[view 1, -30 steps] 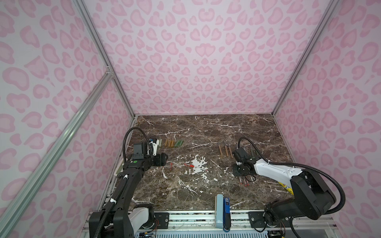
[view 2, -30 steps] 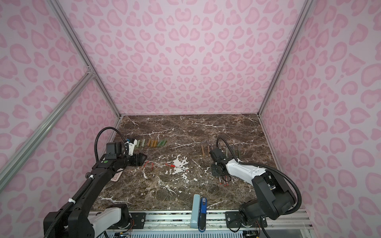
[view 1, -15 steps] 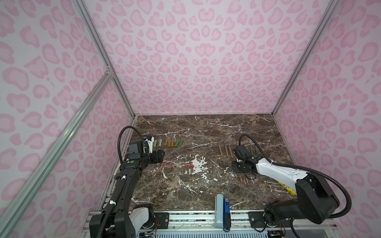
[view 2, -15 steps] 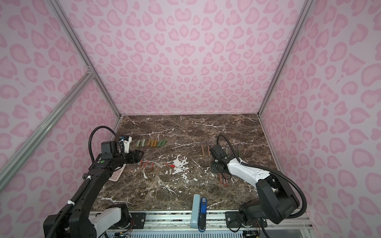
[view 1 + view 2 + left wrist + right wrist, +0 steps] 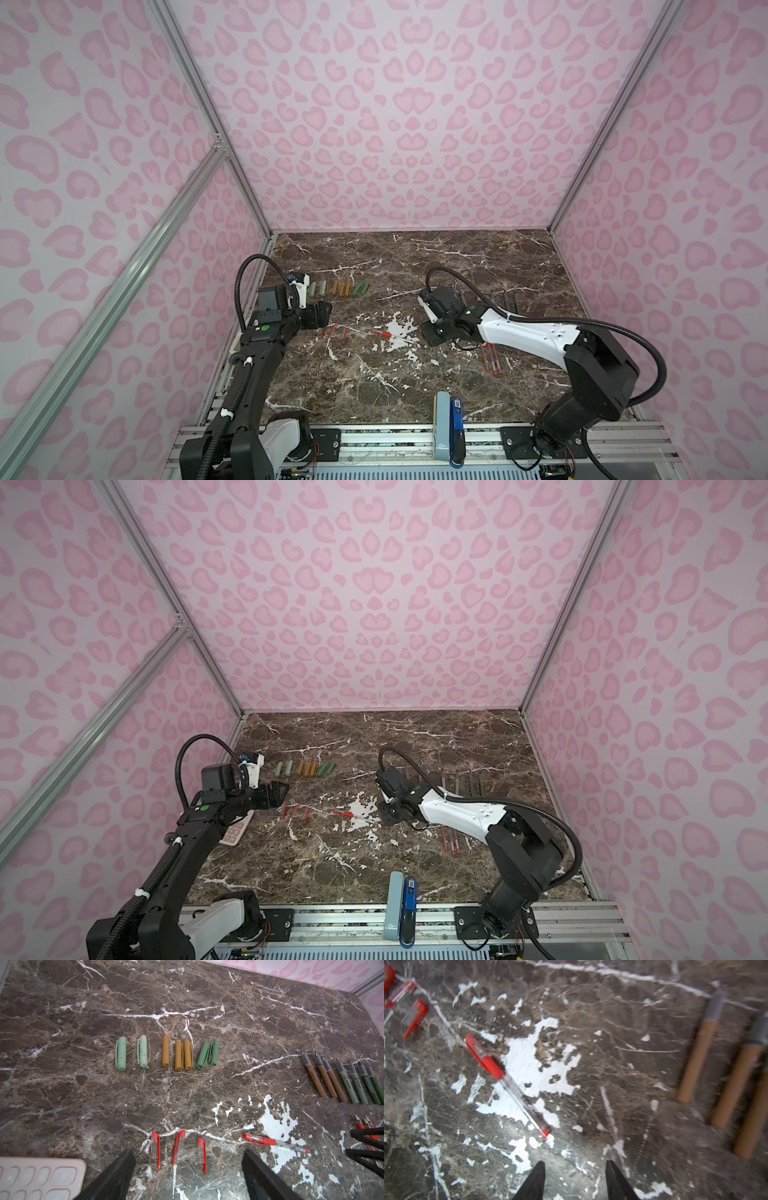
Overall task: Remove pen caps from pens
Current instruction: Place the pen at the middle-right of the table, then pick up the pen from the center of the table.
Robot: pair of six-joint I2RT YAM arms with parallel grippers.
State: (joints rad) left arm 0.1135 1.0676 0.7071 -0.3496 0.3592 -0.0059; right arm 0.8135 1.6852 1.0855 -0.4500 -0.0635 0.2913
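Holding the left gripper (image 5: 188, 1151) wide open and well above the worktop (image 5: 207, 1093), with nothing between the fingers (image 5: 118, 1174). Hovering it right over three clear caps with red clips (image 5: 179, 1147), which are lying side by side, a little apart from one another and already off their pens. Poking a pink calculator (image 5: 41, 1176) into the corner of the left wrist view, beside one finger.

Holding the right gripper (image 5: 575, 1162) with jaws parted and empty, pointing down at bare marble near the plain end of the one capped red pen (image 5: 506, 1084), and not touching it. Finding that pen lying slantwise across a white patch of the worktop, between the two grippers, red cap on and facing the three loose clear caps.

Finding seven more loose caps lying in one row further back on the left arm's side: two pale green caps (image 5: 121, 1053), then three tan caps (image 5: 177, 1054), then two dark green caps (image 5: 208, 1053) touching each other. Finding the uncapped bodies lined up on the right arm's side: three tan-brown pens (image 5: 325, 1078) and four green pens (image 5: 357, 1084), nibs pointing to the back wall. Showing three uncapped red pens (image 5: 491, 360) lying close together nearer the front, just beside the right arm in a top view.
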